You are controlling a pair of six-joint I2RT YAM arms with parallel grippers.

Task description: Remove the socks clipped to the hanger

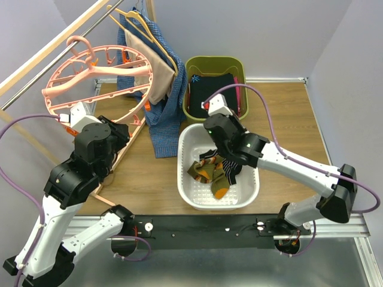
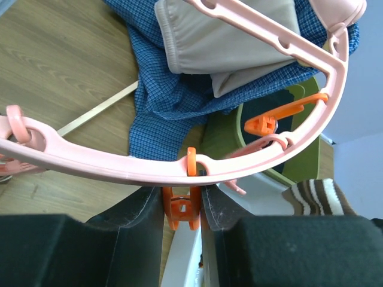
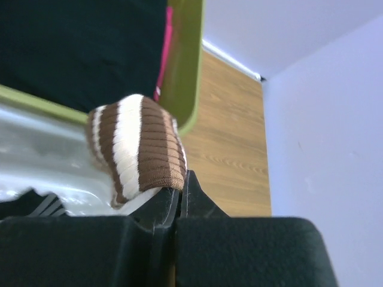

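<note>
- Right, the wooden tabletop (image 1: pixel 287 119) runs across the whole scene, both arms reaching in from its near edge.
- Up on the left, the round pink hanger (image 1: pixel 119 70) hangs by its hook from a slanted rail (image 1: pixel 54 51), tilted, with its lower rim down near the left arm.
- Beside it a blue garment (image 1: pixel 167 125) drapes down to the wood.
- At centre sits the white basket (image 1: pixel 184 179), and just behind it the green bin (image 1: pixel 215 61) with black clothing (image 1: pixel 209 86) inside.
- Look in the basket: the socks (image 1: pixel 209 173) lie heaped there, olive, orange and black mixed together.
- Beyond that heap is the right pincer (image 3: pixel 178 191), squeezed tight with the edge of a brown-and-white striped sock (image 3: pixel 140 149) nipped between its tips, the sock bulging up above them.
- The left pincer (image 2: pixel 182 203) is up under the hanger's rim, narrowed onto an orange clip (image 2: pixel 179 218), one finger pressing each side.
</note>
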